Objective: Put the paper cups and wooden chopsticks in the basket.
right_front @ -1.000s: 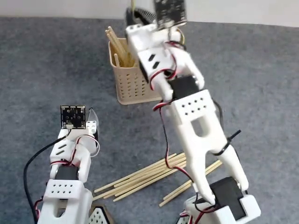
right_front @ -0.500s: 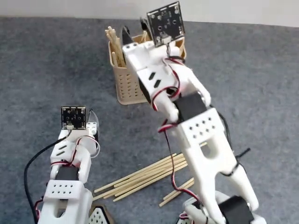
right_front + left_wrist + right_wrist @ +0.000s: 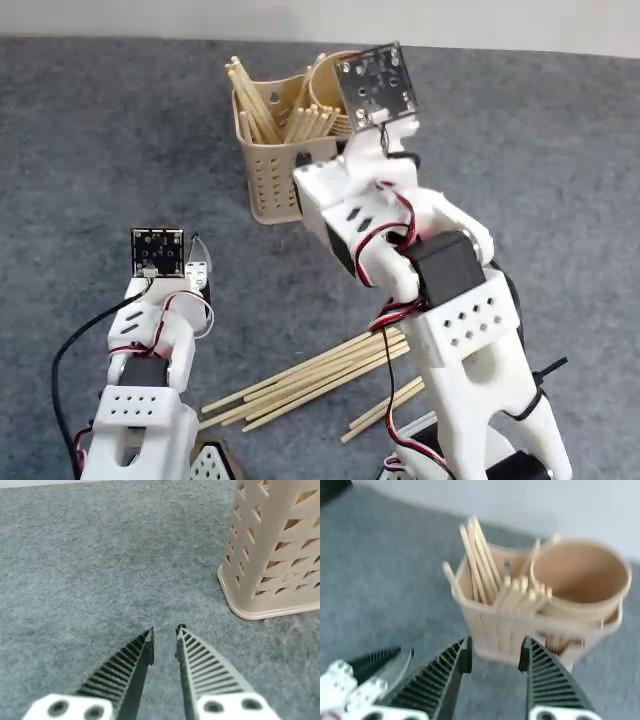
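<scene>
The basket (image 3: pixel 272 190) held a stack of paper cups (image 3: pixel 328 88) and several chopsticks (image 3: pixel 256 108); loose chopsticks (image 3: pixel 310 378) lay lower centre, unpacked. The right gripper (image 3: pixel 495 653) gaped, the left gripper (image 3: pixel 165 630) was barely parted; both were empty.

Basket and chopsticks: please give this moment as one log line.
basket: chopsticks, paper cups inside | loose chopsticks: on table | right arm: jaws open, empty | left arm: jaws open, empty

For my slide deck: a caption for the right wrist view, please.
Open right tool facing the basket, which holds wooden chopsticks and a stack of paper cups.
</scene>
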`<state>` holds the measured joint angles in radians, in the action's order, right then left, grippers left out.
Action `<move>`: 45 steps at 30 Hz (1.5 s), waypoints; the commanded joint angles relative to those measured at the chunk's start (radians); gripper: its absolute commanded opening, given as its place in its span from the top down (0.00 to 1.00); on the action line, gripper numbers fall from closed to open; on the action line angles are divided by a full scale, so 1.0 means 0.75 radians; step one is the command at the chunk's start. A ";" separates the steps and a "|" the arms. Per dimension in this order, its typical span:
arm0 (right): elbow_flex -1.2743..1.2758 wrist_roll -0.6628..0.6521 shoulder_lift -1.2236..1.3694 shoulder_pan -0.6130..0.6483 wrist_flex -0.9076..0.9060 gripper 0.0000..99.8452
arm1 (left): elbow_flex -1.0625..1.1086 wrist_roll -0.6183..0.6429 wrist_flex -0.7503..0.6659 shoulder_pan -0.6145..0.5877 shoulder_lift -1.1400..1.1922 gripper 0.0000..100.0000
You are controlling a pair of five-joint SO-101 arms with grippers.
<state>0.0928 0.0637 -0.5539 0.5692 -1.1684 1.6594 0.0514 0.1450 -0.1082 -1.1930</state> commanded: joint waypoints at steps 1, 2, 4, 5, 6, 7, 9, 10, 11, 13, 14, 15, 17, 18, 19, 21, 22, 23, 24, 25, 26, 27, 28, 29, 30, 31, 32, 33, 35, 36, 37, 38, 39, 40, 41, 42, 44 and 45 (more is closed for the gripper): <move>-0.007 0.102 -0.054 -0.073 -0.116 0.83 | -0.007 0.006 -0.004 -0.015 -0.026 0.91; -0.005 0.135 -0.056 -0.103 -0.144 0.83 | -0.007 0.006 -0.004 -0.015 -0.026 0.91; -0.003 0.188 -0.050 -0.161 -0.212 0.83 | -0.007 0.006 -0.004 -0.015 -0.026 0.91; -0.003 0.209 -0.050 -0.187 -0.249 0.83 | -0.005 0.006 -0.004 -0.015 -0.026 0.91; -0.003 0.225 -0.050 -0.212 -0.285 0.83 | -0.005 0.006 -0.004 -0.015 -0.026 0.91; -0.003 0.241 -0.050 -0.234 -0.326 0.83 | -0.005 0.006 -0.004 -0.015 -0.026 0.91; -0.003 0.284 -0.052 -0.285 -0.400 0.83 | -0.005 0.006 -0.004 -0.015 -0.026 0.91; -0.003 0.313 -0.054 -0.310 -0.431 0.83 | -0.005 0.006 -0.004 -0.015 -0.026 0.91; -0.003 0.340 -0.056 -0.339 -0.459 0.83 | -0.005 0.006 -0.004 -0.015 -0.026 0.91; -0.003 0.364 -0.050 -0.400 -0.508 0.83 | -0.005 0.006 -0.004 -0.015 -0.026 0.91; -0.001 0.364 -0.046 -0.433 -0.531 0.83 | -0.005 0.006 -0.004 -0.015 -0.026 0.91; 0.005 0.366 -0.046 -0.465 -0.547 0.83 | -0.003 0.006 -0.004 -0.015 -0.026 0.91; 0.058 0.366 -0.052 -0.533 -0.557 0.83 | -0.003 0.006 -0.004 -0.015 -0.026 0.91; 0.091 0.366 -0.060 -0.570 -0.557 0.83 | -0.003 0.006 -0.004 -0.015 -0.026 0.91; 0.126 0.366 -0.062 -0.605 -0.557 0.83 | -0.003 0.006 -0.004 -0.015 -0.026 0.91; 0.197 0.366 -0.062 -0.670 -0.555 0.83 | -0.003 0.006 -0.004 -0.015 -0.026 0.91; 0.238 0.366 -0.060 -0.707 -0.551 0.83 | -0.003 0.006 -0.004 -0.015 -0.026 0.91; 0.275 0.362 -0.056 -0.738 -0.551 0.83 | -0.003 0.006 -0.004 -0.015 -0.026 0.91; 0.308 0.360 -0.052 -0.764 -0.551 0.83 | -0.003 0.006 -0.004 -0.015 -0.026 0.91; 0.337 0.358 -0.050 -0.793 -0.549 0.83 | -0.003 0.006 -0.004 -0.015 -0.026 0.91; 0.367 0.358 -0.048 -0.821 -0.541 0.83 | -0.003 0.006 -0.004 -0.015 -0.026 0.91; 0.398 0.358 -0.048 -0.850 -0.519 0.83 | -0.003 0.006 -0.004 -0.015 -0.026 0.91; 0.431 0.356 -0.052 -0.881 -0.486 0.83 | -0.003 0.006 -0.004 -0.015 -0.026 0.91; 0.467 0.356 -0.054 -0.907 -0.451 0.83 | -0.003 0.006 -0.004 -0.015 -0.026 0.91; 0.502 0.354 -0.054 -0.928 -0.410 0.83 | -0.003 0.006 -0.004 -0.017 -0.026 0.91; 0.539 0.338 -0.050 -0.946 -0.373 0.83 | -0.003 0.006 -0.004 -0.017 -0.026 0.91; 0.580 0.309 -0.048 -0.958 -0.334 0.83 | -0.003 0.006 -0.004 -0.017 -0.026 0.91; 0.627 0.288 -0.048 -0.973 -0.294 0.83 | -0.003 0.006 -0.004 -0.017 -0.026 0.91; 0.713 0.268 -0.048 -1.001 -0.226 0.83 | -0.003 0.006 -0.004 -0.017 -0.026 0.91; 0.748 0.264 -0.048 -1.014 -0.197 0.83 | -0.003 0.006 -0.004 -0.017 -0.026 0.91; 0.778 0.262 -0.048 -1.028 -0.171 0.83 | -0.003 0.006 -0.004 -0.017 -0.026 0.91; 0.803 0.262 -0.048 -1.042 -0.146 0.83 | -0.003 0.006 -0.004 -0.017 -0.026 0.91; 0.825 0.262 -0.048 -1.055 -0.126 0.83 | -0.003 0.006 -0.004 -0.017 -0.026 0.91; 0.844 0.262 -0.048 -1.063 -0.109 0.83 | -0.003 0.006 -0.004 -0.017 -0.026 0.91; 0.858 0.262 -0.046 -1.069 -0.093 0.83 | -0.003 0.006 -0.004 -0.017 -0.026 0.91; 0.868 0.262 -0.046 -1.075 -0.077 0.83 | -0.003 0.006 -0.004 -0.017 -0.026 0.91; 0.893 0.262 -0.028 -1.081 -0.046 0.83 | -0.003 0.006 -0.004 -0.017 -0.026 0.91; 0.895 0.262 -0.001 -1.083 -0.034 0.83 | -0.003 0.006 -0.004 -0.017 -0.026 0.91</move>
<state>0.7679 0.2723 -0.5662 -0.2271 -1.2375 1.6609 0.0514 0.1450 -0.1082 -1.1930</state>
